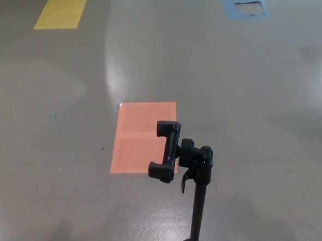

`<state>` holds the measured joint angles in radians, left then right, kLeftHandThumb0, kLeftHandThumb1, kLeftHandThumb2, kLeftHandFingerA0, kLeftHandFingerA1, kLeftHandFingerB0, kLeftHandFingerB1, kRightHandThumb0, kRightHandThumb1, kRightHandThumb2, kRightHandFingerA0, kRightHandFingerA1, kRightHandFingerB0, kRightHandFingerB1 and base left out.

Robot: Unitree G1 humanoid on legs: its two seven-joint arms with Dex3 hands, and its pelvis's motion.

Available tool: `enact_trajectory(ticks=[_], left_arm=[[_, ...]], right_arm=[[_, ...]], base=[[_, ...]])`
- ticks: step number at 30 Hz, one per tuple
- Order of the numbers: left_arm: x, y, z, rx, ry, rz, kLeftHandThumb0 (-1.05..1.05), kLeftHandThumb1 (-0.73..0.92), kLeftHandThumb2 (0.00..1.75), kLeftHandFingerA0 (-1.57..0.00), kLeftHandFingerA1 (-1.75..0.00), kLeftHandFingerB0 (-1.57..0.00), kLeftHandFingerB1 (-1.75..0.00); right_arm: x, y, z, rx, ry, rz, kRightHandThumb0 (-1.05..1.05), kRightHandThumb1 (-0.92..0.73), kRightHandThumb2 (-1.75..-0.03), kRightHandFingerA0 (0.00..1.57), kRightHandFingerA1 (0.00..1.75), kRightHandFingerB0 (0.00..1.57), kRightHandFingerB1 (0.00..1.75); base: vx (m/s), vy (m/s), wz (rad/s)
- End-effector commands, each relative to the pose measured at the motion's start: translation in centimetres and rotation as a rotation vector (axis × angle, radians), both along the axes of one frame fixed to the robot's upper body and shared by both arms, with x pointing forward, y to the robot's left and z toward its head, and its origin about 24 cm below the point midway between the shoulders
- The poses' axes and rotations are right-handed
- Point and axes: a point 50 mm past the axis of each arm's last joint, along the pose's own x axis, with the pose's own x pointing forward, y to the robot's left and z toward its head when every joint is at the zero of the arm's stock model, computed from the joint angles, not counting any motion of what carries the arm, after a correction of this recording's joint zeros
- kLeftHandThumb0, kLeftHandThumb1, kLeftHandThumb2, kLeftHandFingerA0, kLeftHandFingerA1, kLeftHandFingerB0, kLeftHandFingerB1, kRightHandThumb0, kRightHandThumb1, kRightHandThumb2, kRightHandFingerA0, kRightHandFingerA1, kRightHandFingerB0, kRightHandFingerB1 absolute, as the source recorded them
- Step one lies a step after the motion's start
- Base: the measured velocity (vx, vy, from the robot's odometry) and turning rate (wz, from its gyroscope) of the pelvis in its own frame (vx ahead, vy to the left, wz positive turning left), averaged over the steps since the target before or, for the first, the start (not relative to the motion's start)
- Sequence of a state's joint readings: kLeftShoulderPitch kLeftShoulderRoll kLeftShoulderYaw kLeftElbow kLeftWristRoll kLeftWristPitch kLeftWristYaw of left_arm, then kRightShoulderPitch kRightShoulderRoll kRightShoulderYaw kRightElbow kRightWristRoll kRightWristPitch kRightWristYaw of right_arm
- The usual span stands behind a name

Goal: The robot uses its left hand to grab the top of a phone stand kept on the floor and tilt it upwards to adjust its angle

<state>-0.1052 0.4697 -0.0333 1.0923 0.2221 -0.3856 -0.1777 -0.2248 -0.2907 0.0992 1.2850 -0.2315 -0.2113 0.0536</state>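
— Where is the phone stand (197, 200)?

— Low centre of the head view, on the grey floor (247, 93). Its black pole rises from the bottom edge, and the clamp head (167, 152) sits at the top, just left of the pole joint. The clamp is empty and overlaps the right edge of an orange floor patch (140, 135).

— State of the hands?

— Neither the left hand nor the right hand is in view, so I cannot tell their state.

— Other markings?

— A yellow patch (61, 12) far upper left and a blue patch (244, 2) far upper right, both well apart from the stand.
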Motion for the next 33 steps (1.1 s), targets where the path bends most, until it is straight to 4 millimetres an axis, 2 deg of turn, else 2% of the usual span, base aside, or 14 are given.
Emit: enact_trajectory(ticks=[1,4,6,7,8,19,20,23,24,25,26,30,31,33], left_arm=[[2.7,-2.8,3.7,0.083,-0.295,-0.271,-0.73,0.64,0.90,-0.11,-0.42,-0.04,-0.25],[3.9,-4.3,5.8,0.179,-0.380,-0.441,-0.75,0.64,0.93,-0.14,-0.43,-0.04,-0.27],[5.1,-6.3,8.7,0.318,-0.472,-0.652,-0.75,0.63,0.91,-0.13,-0.43,-0.05,-0.28],[5.2,-6.6,9.1,0.333,-0.484,-0.674,-0.73,0.61,0.90,-0.13,-0.43,-0.05,-0.28],[5.7,-7.2,9.9,0.346,-0.504,-0.710,-0.36,0.43,1.00,0.00,-0.47,0.00,-0.49],[7.4,-11.5,14.9,0.454,-0.640,-0.947,-0.38,0.34,0.96,0.00,-0.46,0.00,-0.47],[7.6,-12.1,15.5,0.468,-0.670,-0.976,-0.81,0.67,0.62,-0.28,-0.33,-0.04,-0.21],[8.2,-13.5,17.2,0.530,-0.737,-1.050,-0.83,0.69,0.62,-0.30,-0.33,-0.04,-0.22],[8.6,-13.9,17.8,0.564,-0.748,-1.070,-0.85,0.55,0.91,-0.21,-0.43,-0.05,-0.26],[8.8,-14.1,18.0,0.576,-0.750,-1.075,-0.85,0.55,0.91,-0.21,-0.43,-0.05,-0.26],[9.0,-14.3,18.4,0.598,-0.757,-1.082,-0.84,0.66,0.61,-0.28,-0.32,-0.09,-0.23],[9.5,-14.8,19.3,0.651,-0.772,-1.098,-0.83,0.64,0.61,-0.27,-0.31,-0.09,-0.24],[9.5,-15.0,19.5,0.668,-0.776,-1.105,-0.83,0.52,0.88,-0.21,-0.42,-0.05,-0.27],[9.7,-15.3,19.8,0.678,-0.794,-1.111,-0.84,0.51,0.87,-0.25,-0.44,-0.03,-0.25]], right_arm=[[0.3,-0.6,0.4,-0.024,-0.008,0.012,-0.73,-0.81,-0.65,0.18,0.35,0.20,0.29],[0.3,-0.7,0.5,-0.022,-0.007,0.013,-0.73,-0.81,-0.65,0.18,0.36,0.20,0.30],[0.3,-0.7,0.4,-0.022,-0.001,0.015,-0.72,-0.80,-0.65,0.18,0.35,0.21,0.29],[0.3,-0.7,0.4,-0.022,0.000,0.014,-0.72,-0.80,-0.65,0.18,0.35,0.21,0.29],[0.4,-0.7,0.5,-0.021,0.002,0.012,-0.72,-0.80,-0.65,0.17,0.34,0.21,0.29],[0.6,-0.8,0.6,-0.011,0.005,0.003,-0.73,-0.79,-0.64,0.16,0.36,0.20,0.31],[0.5,-0.9,0.6,-0.010,0.005,0.002,-0.72,-0.79,-0.63,0.17,0.36,0.20,0.31],[0.5,-1.0,0.7,-0.013,0.003,0.006,-0.72,-0.78,-0.64,0.18,0.37,0.20,0.30],[0.7,-1.0,0.8,-0.016,0.001,0.009,-0.72,-0.78,-0.64,0.17,0.37,0.20,0.30],[0.7,-1.0,0.8,-0.017,0.000,0.010,-0.72,-0.78,-0.64,0.17,0.37,0.20,0.30],[0.8,-1.0,0.9,-0.019,-0.002,0.011,-0.71,-0.78,-0.64,0.17,0.36,0.20,0.30],[1.0,-1.0,0.9,-0.021,-0.001,0.012,-0.72,-0.78,-0.64,0.17,0.35,0.20,0.30],[1.1,-1.0,1.0,-0.021,0.000,0.014,-0.72,-0.78,-0.64,0.16,0.36,0.20,0.30],[1.1,-1.1,1.0,-0.016,-0.001,0.015,-0.72,-0.78,-0.64,0.17,0.38,0.20,0.31]], base=[[0.00,0.000,0.00],[0.00,0.000,0.00],[0.00,0.000,0.00],[0.00,0.000,0.00],[0.00,0.000,0.00],[0.00,0.000,0.00],[0.00,0.000,0.00],[0.00,0.000,0.00],[0.00,0.000,0.00],[0.00,0.000,0.00],[0.00,0.000,0.00],[0.00,0.000,0.00],[0.00,0.000,0.00],[0.00,0.000,0.00]])
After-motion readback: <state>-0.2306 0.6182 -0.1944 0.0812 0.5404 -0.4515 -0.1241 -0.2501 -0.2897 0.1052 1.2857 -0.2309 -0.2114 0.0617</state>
